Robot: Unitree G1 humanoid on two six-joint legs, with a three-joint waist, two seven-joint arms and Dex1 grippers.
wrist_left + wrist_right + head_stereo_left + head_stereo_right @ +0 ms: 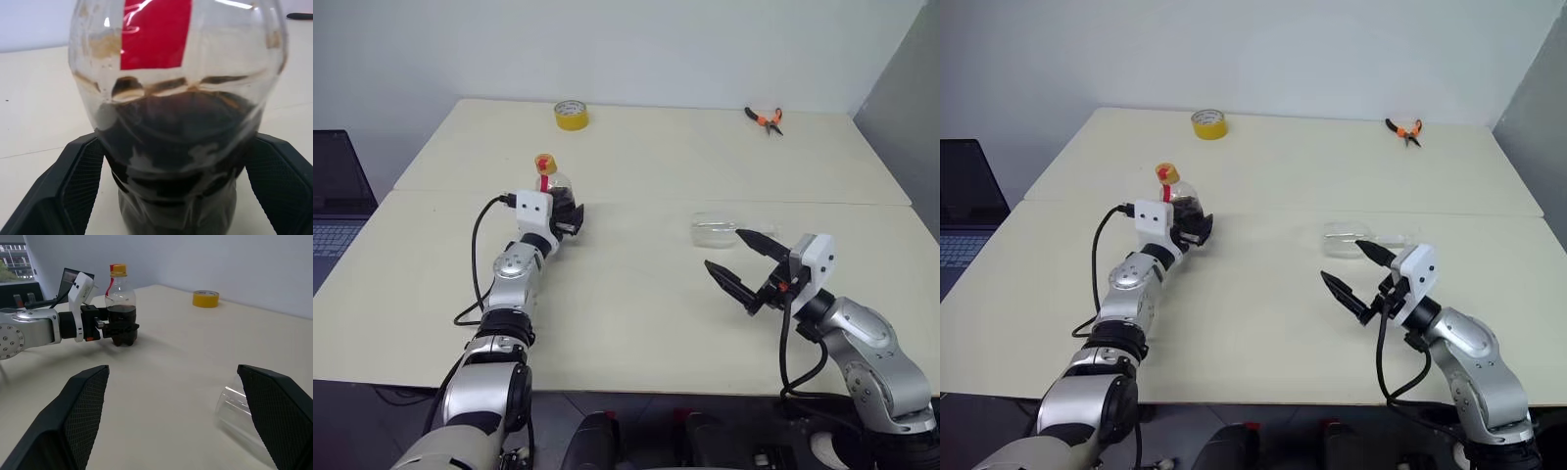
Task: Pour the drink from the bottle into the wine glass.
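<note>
The wine glass lies on its side on the cream table, so clear that from the head views only its bowl shows as a faint outline; its stem and foot are hard to make out there. In the right wrist view the glass is cut off at the frame edge behind one black finger, with only part of the bowl visible.

The bottle stands upright on the table's left half, yellow cap on. From the head its lower body is hidden behind the left gripper and its white wrist housing. The left wrist view gives what the head views do not — the drink, nearly black, filling the lower part of the bottle, with brownish residue along the waterline under the red label, and one finger on each side of the bottle. Whether the pads touch the plastic cannot be told; the jaws stand wide around it.

The right gripper hovers just short of the glass, jaws spread apart and empty.

One bottle, one glass, one yellow tape roll and one pair of orange-handled pliers at the far edge — plus a laptop, cut off at the left.
</note>
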